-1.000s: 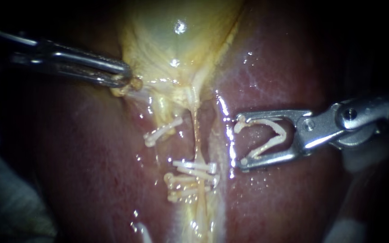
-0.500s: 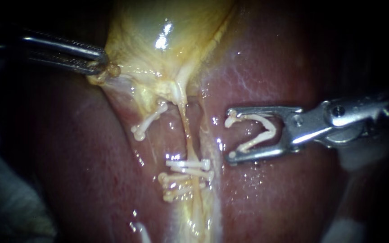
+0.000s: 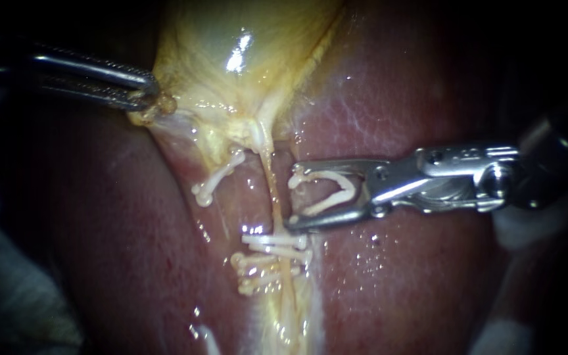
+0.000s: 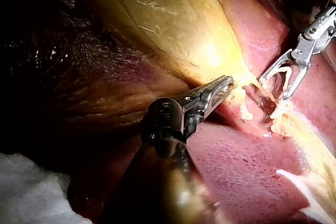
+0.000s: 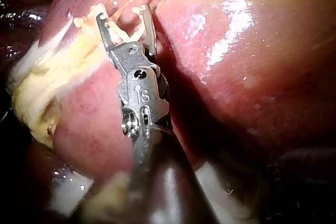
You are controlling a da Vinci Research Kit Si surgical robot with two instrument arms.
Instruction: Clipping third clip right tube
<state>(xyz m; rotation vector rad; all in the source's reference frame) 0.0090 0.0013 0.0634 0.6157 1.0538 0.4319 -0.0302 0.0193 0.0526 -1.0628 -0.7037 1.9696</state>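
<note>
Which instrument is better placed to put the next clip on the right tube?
Right instrument: its jaws hold an open clip just beside the right tube, above the closed clips. The left instrument is busy, jaws shut on the gallbladder.

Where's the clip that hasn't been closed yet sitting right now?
In the endoscope view, my right instrument holds the open white clip between its jaws, its mouth just right of the right tube and above the closed clips stacked on it.
</note>
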